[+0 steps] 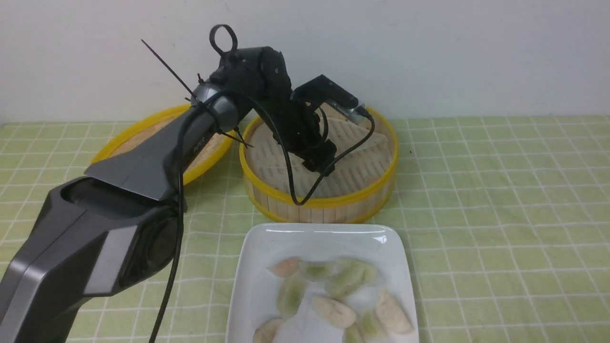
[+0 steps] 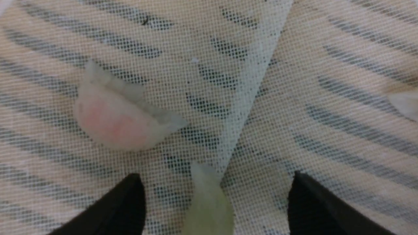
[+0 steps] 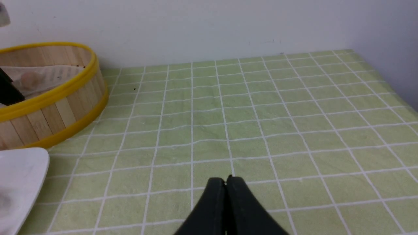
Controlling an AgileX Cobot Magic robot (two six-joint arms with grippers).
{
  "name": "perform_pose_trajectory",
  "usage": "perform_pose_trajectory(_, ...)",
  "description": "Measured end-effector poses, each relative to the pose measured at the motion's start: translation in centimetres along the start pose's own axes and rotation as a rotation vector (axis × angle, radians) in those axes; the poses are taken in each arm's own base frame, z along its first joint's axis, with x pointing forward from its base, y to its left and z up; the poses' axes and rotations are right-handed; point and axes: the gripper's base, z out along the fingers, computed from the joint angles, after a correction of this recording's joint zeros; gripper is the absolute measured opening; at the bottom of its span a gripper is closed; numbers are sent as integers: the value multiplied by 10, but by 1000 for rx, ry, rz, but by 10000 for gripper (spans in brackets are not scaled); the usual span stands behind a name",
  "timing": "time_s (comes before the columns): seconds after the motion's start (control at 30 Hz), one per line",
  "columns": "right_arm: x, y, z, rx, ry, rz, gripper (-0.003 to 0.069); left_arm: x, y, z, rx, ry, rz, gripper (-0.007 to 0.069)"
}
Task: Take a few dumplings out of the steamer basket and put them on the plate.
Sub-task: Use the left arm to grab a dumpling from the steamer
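Observation:
The steamer basket (image 1: 318, 206) stands mid-table with its pale liner sheet (image 2: 248, 81) inside. My left gripper (image 1: 320, 163) reaches down into it. In the left wrist view this gripper (image 2: 215, 182) is open, and a pale green dumpling (image 2: 209, 205) lies on the liner between its fingers (image 2: 127, 205), touching neither. A pinkish dumpling (image 2: 117, 122) lies just beyond, and a whitish one (image 2: 405, 102) shows at the edge. The white plate (image 1: 267, 247) in front of the basket holds several dumplings (image 1: 333, 312). My right gripper (image 3: 226, 182) is shut and empty over the tablecloth.
The shallow woven lid (image 1: 138, 136) lies behind the left arm, to the left of the basket. The left arm's cable (image 1: 286, 166) hangs over the basket. A green checked cloth (image 1: 500, 200) covers the table. A white wall runs close behind.

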Motion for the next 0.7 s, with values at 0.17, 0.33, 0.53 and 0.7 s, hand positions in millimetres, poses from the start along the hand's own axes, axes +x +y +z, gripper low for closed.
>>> perform_pose_trajectory(0.17, 0, 0, 0, 0, 0, 0, -10, 1, 1, -4, -14, 29, -61, 182)
perform_pose_trajectory(0.33, 0, 0, 0, 0, 0, 0, -10, -2, -5, -28, 4, 77, -84, 128)
perform_pose_trajectory(0.53, 0, 0, 0, 0, 0, 0, -10, -16, -11, -71, -8, 38, -90, 130)
perform_pose_trajectory(0.7, 0, 0, 0, 0, 0, 0, -10, -25, -22, -126, -28, -16, -218, 130)
